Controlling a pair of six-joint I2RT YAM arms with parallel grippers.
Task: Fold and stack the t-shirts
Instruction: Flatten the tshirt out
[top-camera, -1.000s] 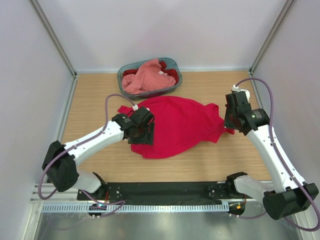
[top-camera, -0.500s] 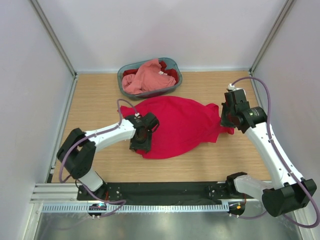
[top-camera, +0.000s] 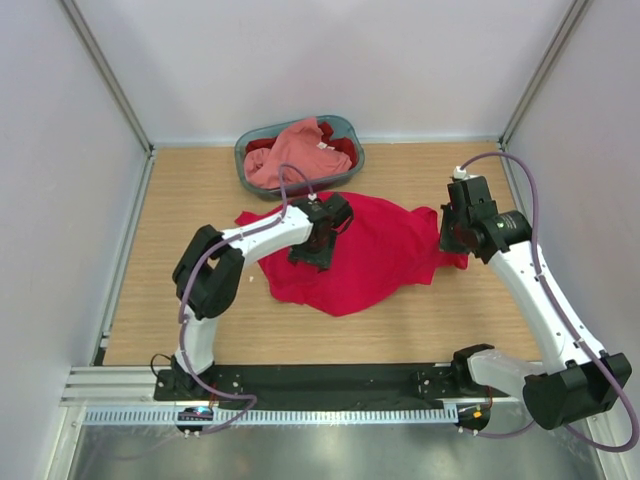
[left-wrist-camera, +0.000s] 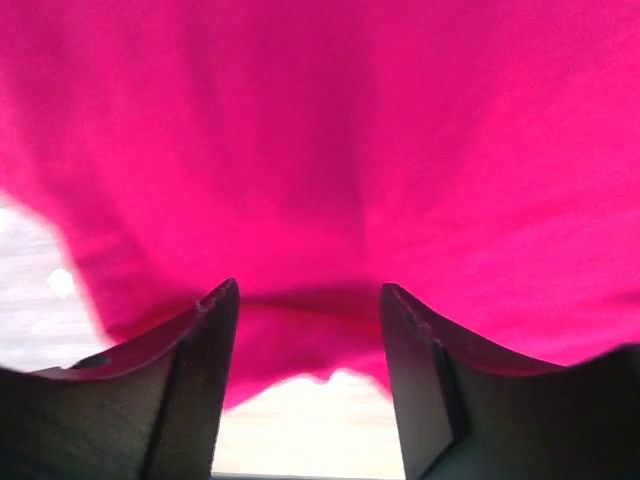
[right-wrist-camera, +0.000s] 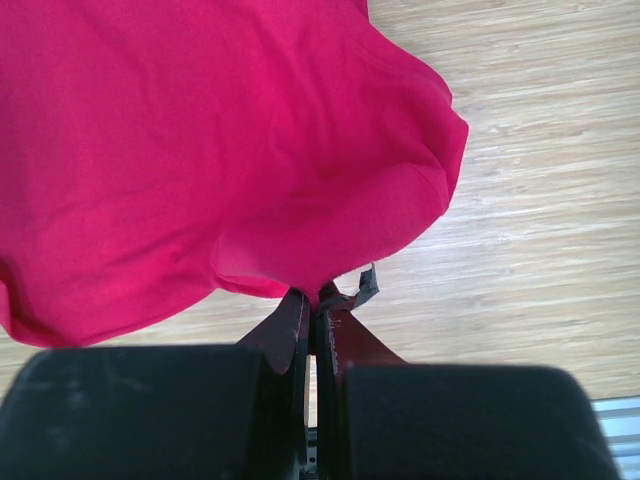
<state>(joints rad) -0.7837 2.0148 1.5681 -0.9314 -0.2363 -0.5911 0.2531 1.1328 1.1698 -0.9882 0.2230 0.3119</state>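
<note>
lying rumpled at the middle of the wooden bench (top-camera: 180, 200), the crimson t-shirt (top-camera: 385, 250) is pinched at its right edge by the right hand (right-wrist-camera: 318, 298), whose fingers are clamped tight on a fold of the cloth. the left hand (left-wrist-camera: 308, 300) sits low over the shirt's left part, its fingers spread wide and gripping nothing. at the far edge, the grey-blue basket (top-camera: 241, 160) holds the salmon pink t-shirt (top-camera: 290, 155) atop the darker red t-shirt (top-camera: 343, 148).
</note>
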